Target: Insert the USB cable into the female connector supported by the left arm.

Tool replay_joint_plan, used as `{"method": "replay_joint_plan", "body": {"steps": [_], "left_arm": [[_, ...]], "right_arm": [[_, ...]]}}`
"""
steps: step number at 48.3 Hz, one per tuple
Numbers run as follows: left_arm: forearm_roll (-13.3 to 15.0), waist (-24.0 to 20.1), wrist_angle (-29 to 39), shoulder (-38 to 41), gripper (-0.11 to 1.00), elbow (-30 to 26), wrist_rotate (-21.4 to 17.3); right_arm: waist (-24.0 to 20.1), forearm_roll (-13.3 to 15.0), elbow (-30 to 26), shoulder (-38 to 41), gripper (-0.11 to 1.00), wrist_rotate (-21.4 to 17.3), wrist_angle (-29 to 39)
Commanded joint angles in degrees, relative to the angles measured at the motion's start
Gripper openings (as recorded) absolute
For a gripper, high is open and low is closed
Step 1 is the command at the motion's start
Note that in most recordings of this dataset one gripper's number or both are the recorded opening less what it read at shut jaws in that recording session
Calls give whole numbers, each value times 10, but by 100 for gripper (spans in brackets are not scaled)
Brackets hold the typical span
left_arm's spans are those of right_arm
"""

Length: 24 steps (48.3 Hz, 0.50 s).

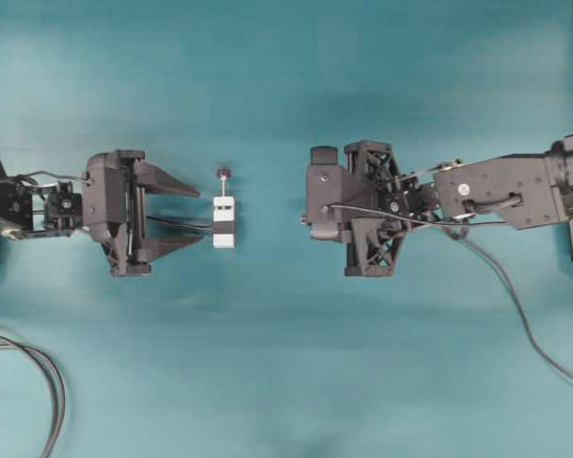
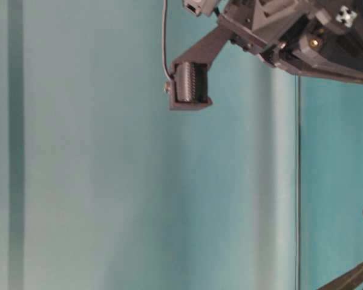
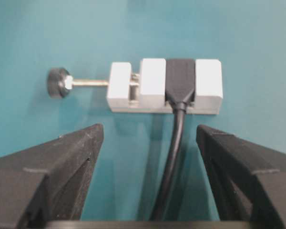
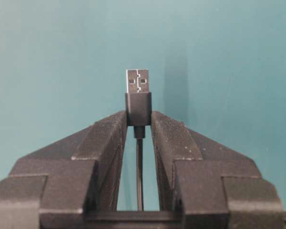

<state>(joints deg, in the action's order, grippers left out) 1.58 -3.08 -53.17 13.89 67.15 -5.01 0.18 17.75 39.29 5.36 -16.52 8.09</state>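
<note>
Right gripper [image 4: 139, 119], jaws pinched on the dark plug of the USB cable [image 4: 138, 102] with its silvery tip protruding forward; left gripper [image 3: 148, 138], jaws spread wide and empty, just short of the female connector [image 3: 180, 78] banded across its white block on the teal tabletop [image 1: 286, 382].

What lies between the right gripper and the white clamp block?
Nothing: in the overhead view only bare teal table separates the right gripper, shut on the USB cable, from the white clamp block.
</note>
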Motion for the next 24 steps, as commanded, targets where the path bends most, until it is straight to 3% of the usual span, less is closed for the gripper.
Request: {"method": "replay_joint_plan", "body": {"steps": [1, 24], "left_arm": [[-1, 8, -5, -1, 85, -7, 11], [-1, 9, -7, 19, 85, -29, 11]], "right_arm": [[1, 2, -19, 0, 21, 0, 0], [-1, 1, -80, 37, 21, 0, 53]]}}
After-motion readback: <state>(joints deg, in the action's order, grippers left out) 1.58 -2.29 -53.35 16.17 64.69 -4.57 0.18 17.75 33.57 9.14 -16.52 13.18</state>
